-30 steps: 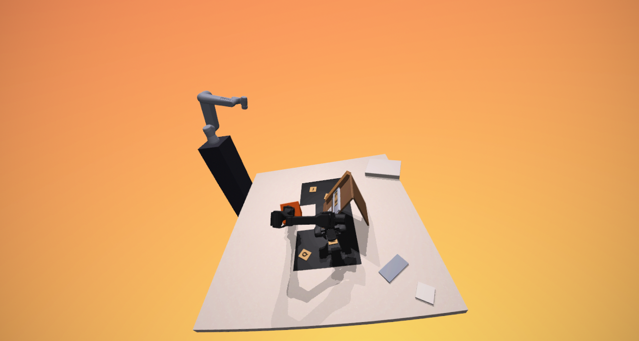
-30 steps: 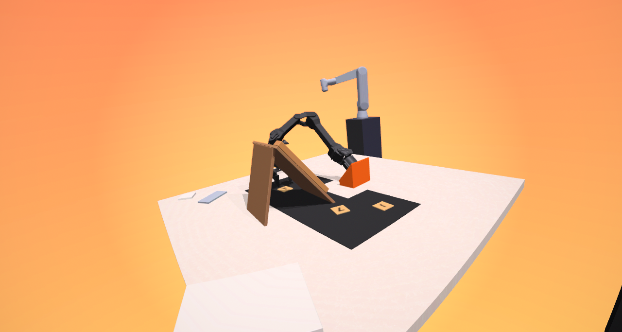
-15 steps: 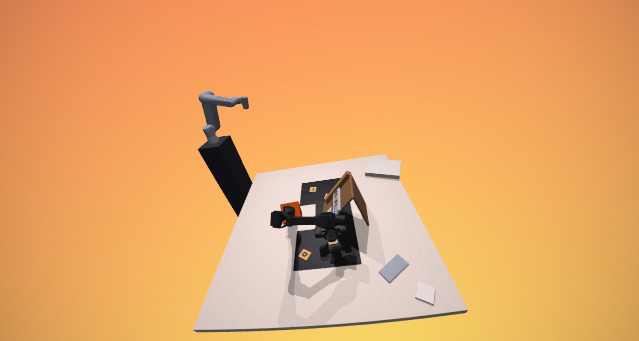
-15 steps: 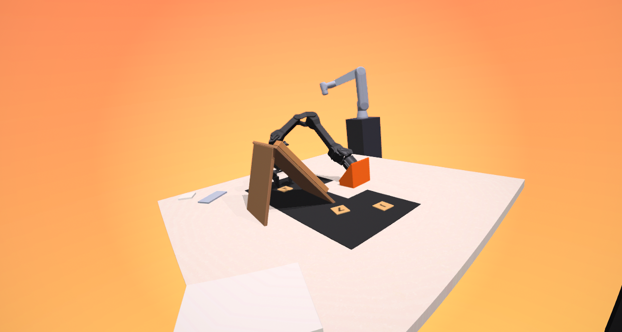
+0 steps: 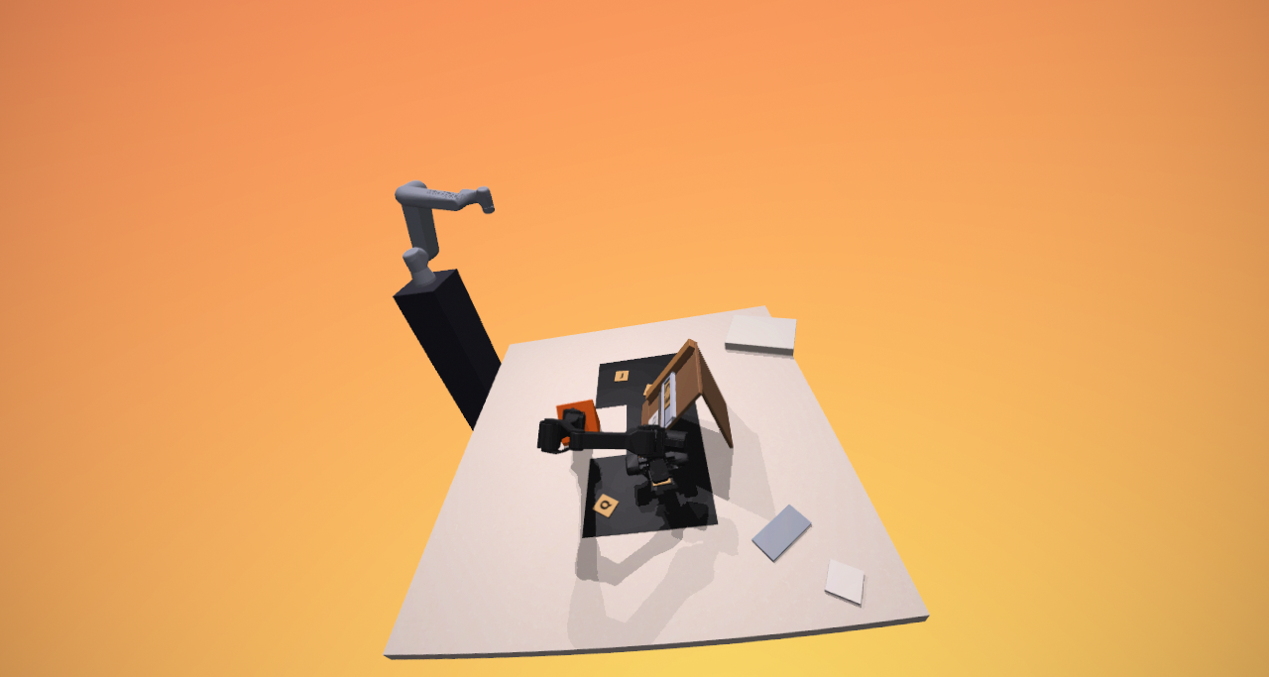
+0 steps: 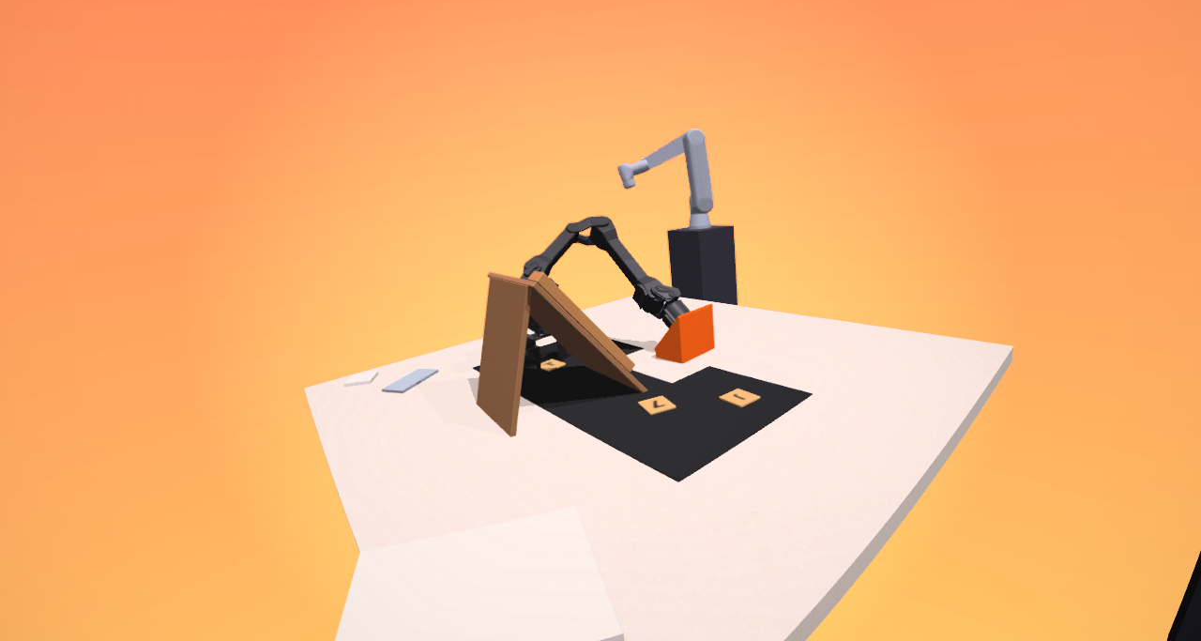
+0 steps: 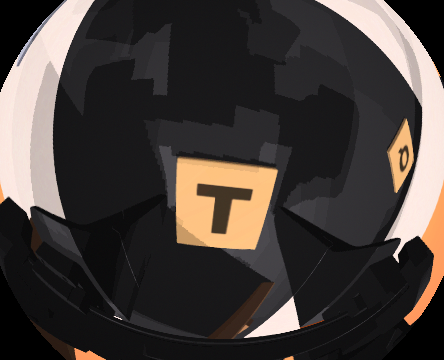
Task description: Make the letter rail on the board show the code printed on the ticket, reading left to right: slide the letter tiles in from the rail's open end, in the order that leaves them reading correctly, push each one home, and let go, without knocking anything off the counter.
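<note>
My gripper (image 5: 662, 494) (image 7: 222, 208) is open and low over the dark mat (image 6: 678, 452) (image 7: 207, 100), with nothing gripped. The T tile (image 6: 552, 364) (image 7: 189, 232) lies flat between and just ahead of the fingertips in the wrist view. The Q tile (image 5: 605, 505) (image 7: 403, 157) lies turned on the mat. A tile with a narrow letter (image 5: 621, 376) (image 6: 739, 397) and another tile (image 6: 656, 404) lie on the mat's other part. The brown board (image 5: 687, 394) (image 6: 501, 351) bears the pale rail (image 5: 668, 397), partly hidden by my arm. I cannot read the ticket or the rail's contents.
An orange wedge block (image 5: 576, 404) (image 6: 696, 333) is by my arm's base. A blue-grey slab (image 5: 781, 532) (image 6: 409, 380), a small white slab (image 5: 845, 582) (image 6: 360, 378) and a white box (image 5: 760, 333) (image 6: 487, 578) are on the counter. A grey arm stands on a dark pedestal (image 5: 443, 318) (image 6: 702, 259) beyond.
</note>
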{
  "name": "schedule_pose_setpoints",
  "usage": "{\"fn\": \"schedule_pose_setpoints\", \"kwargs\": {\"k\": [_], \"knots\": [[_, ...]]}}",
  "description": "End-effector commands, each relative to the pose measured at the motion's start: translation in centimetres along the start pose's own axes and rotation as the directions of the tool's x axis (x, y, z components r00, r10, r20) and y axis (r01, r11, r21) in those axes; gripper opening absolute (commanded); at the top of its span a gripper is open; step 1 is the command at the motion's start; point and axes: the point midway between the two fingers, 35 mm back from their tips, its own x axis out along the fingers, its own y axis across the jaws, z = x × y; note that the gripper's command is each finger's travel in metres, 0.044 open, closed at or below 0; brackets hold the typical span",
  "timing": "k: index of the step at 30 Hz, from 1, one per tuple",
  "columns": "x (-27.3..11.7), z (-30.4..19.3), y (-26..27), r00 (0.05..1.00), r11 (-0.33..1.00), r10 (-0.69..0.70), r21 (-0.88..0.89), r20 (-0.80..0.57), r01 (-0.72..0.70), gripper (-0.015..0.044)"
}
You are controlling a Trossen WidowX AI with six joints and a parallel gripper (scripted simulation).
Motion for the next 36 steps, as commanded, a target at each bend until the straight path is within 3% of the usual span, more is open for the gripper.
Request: {"fn": "schedule_pose_setpoints", "kwargs": {"k": [1,19,28,36], "knots": [[0.09,-0.1,0.04,1.0,1.0,0.002,-0.007,-0.005,-0.002,0.034],[0.09,-0.11,-0.02,1.0,1.0,0.002,-0.007,-0.005,-0.002,0.0233],[-0.48,-0.04,-0.16,1.0,1.0,0.002,-0.007,-0.005,-0.002,0.0],[-0.85,-0.03,-0.28,1.0,1.0,0.002,-0.007,-0.005,-0.002,0.0]]}}
